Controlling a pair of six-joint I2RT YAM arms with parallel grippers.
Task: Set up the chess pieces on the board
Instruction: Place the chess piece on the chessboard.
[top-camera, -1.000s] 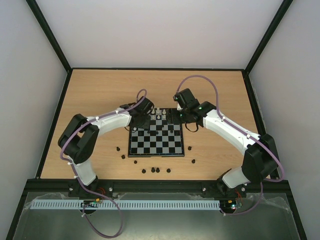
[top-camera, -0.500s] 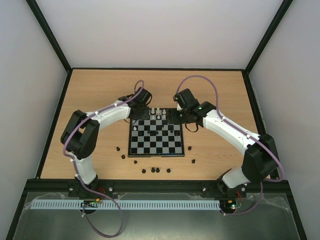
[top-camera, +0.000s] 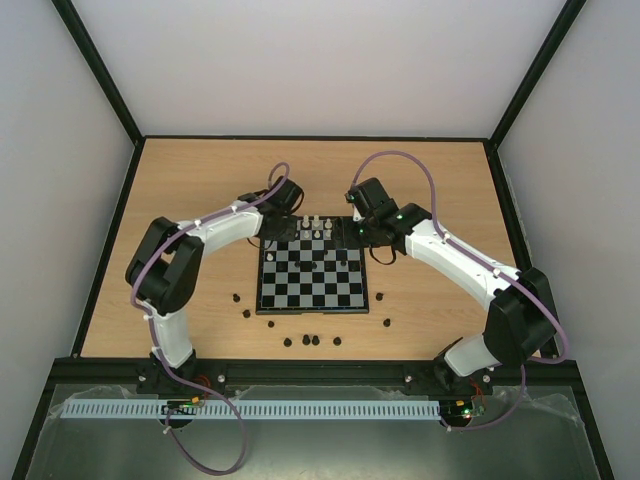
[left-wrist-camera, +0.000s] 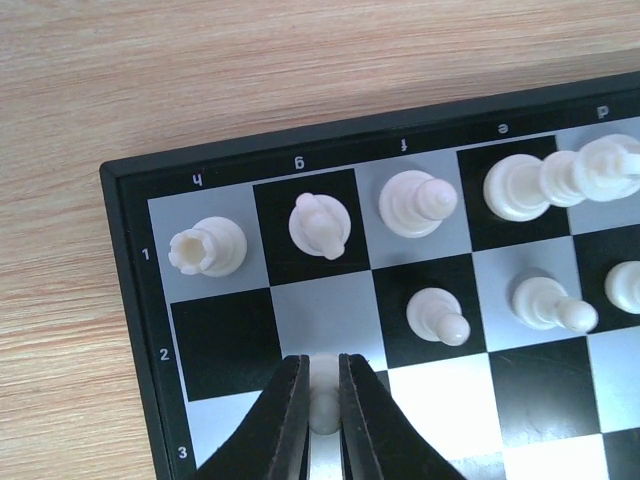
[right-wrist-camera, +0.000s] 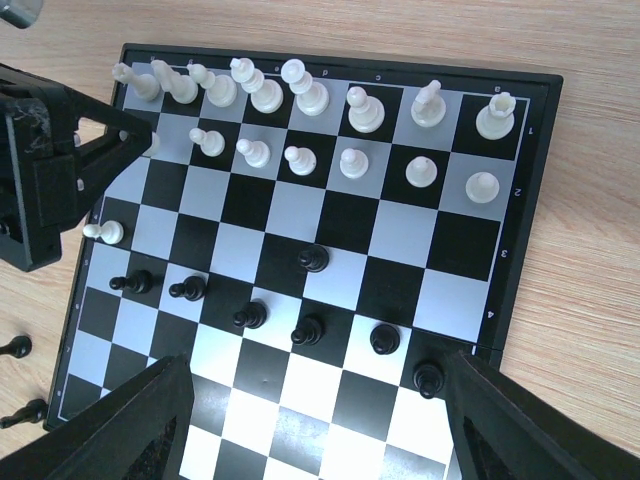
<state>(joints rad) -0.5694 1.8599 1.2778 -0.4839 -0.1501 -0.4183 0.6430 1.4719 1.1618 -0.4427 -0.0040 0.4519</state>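
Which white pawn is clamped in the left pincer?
The white pawn clamped in the shut left pincer, over the g-file; the others stand free on the chessboard.

The board (top-camera: 330, 296), glossy black-and-silver checks in a thin dark frame, lies flat mid-tabletop (top-camera: 200, 180). Upright white pieces (right-wrist-camera: 267, 97) fill most of two rows along its 12 o'clock edge. One white pawn (left-wrist-camera: 322, 410) is pinched in the closed left hand (left-wrist-camera: 322, 365) near a corner. Several black pawns (right-wrist-camera: 313, 258) stand scattered mid-board. Other black pieces (top-camera: 314, 340) sit off the board at its 6, 8 and 4 o'clock.
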